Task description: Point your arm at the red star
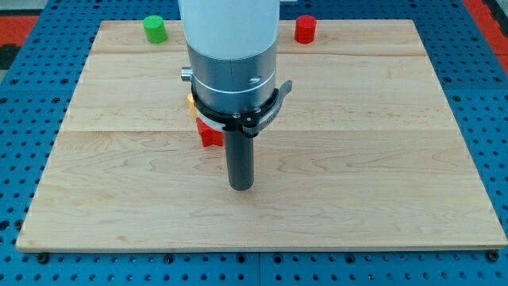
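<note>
The red star (209, 134) lies near the board's middle, left of the rod, partly hidden by the arm's body. My tip (241, 187) rests on the wooden board (357, 159), below and to the right of the red star, a short gap away. A sliver of a yellow block (190, 100) shows just above the red star, mostly hidden behind the arm.
A green cylinder (155, 28) stands at the view's top left of the board. A red cylinder (305, 28) stands at the view's top, right of the arm. The board lies on a blue perforated table (484, 48).
</note>
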